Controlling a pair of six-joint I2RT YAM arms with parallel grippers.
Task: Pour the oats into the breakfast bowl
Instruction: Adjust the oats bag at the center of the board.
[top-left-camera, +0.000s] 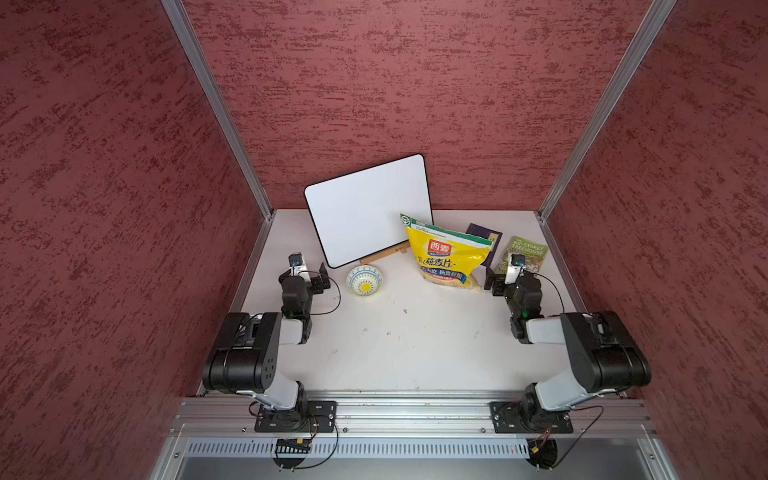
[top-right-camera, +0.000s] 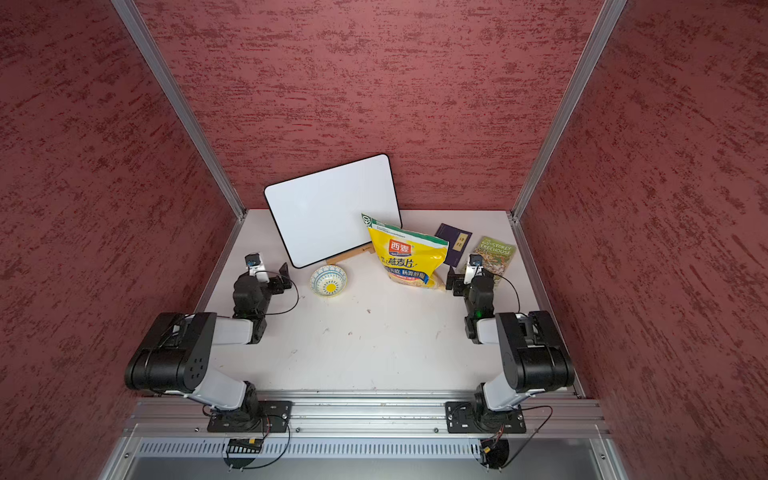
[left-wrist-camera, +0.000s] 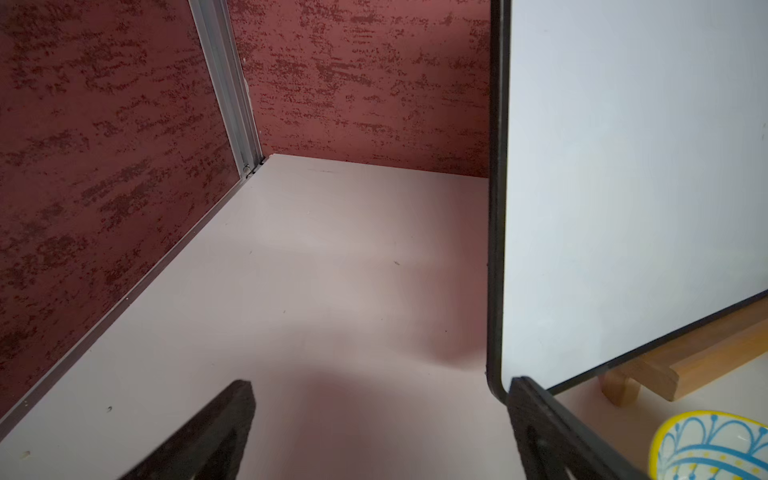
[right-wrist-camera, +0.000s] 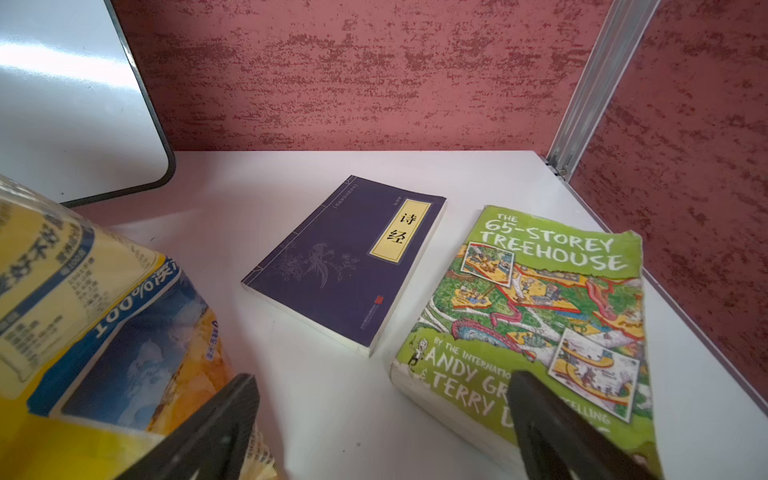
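The oats are in a large yellow bag (top-left-camera: 446, 257) (top-right-camera: 409, 257) that stands upright at the back of the table, right of centre. Pale flakes show through its clear bottom. The breakfast bowl (top-left-camera: 365, 281) (top-right-camera: 328, 281), white with a blue pattern and a yellow centre, sits empty to the bag's left. My left gripper (top-left-camera: 321, 277) (left-wrist-camera: 380, 384) hovers open just left of the bowl (left-wrist-camera: 715, 444), holding nothing. My right gripper (top-left-camera: 492, 282) (right-wrist-camera: 384, 378) stands open just right of the bag (right-wrist-camera: 83, 311), one finger close to its lower corner.
A whiteboard (top-left-camera: 370, 208) leans on a wooden stand (top-left-camera: 384, 254) behind the bowl and bag. A purple book (top-left-camera: 486, 241) and a green book (top-left-camera: 525, 251) lie flat at the back right, the green one under my right wrist. Red walls enclose the white table (top-left-camera: 415, 340).
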